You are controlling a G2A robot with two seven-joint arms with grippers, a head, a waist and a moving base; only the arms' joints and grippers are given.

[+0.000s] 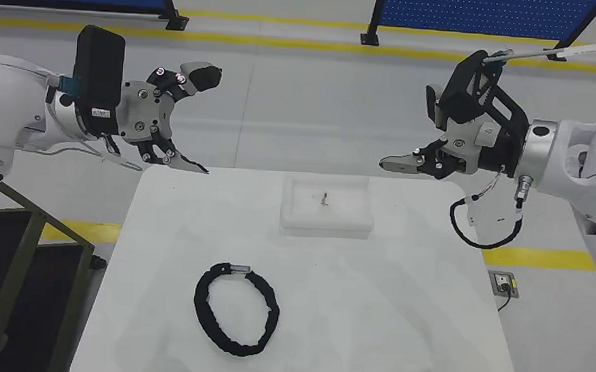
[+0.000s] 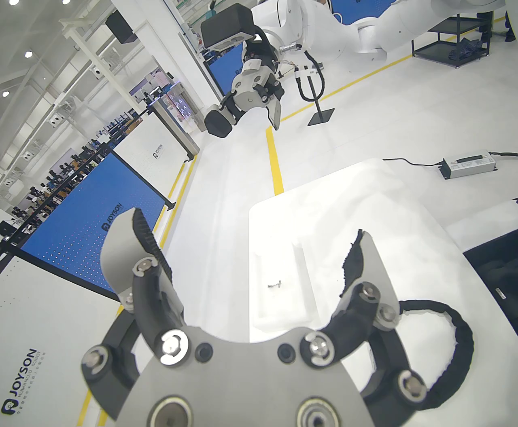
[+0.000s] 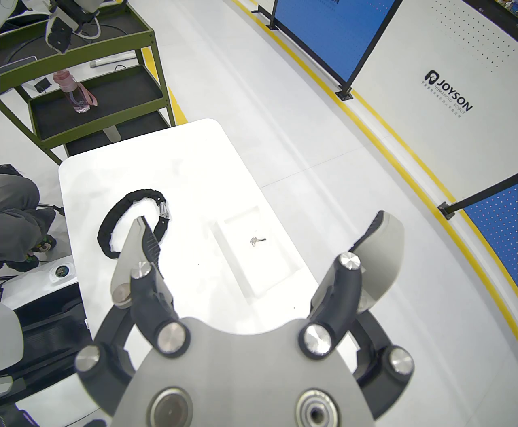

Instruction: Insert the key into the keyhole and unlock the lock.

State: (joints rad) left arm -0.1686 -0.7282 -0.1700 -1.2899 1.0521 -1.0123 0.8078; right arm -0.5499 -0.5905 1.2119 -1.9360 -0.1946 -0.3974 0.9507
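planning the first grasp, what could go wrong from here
The key is small and lies flat in the white tray, so a grasp could slip off it or hit the rim. The black lock lies loose on the table, so it may slide when the key is pushed in.

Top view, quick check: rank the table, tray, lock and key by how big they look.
1. table, by far the largest.
2. lock and tray: the lock's loop spans about as much as the tray, too close to rank.
3. key, tiny, lying in the tray.
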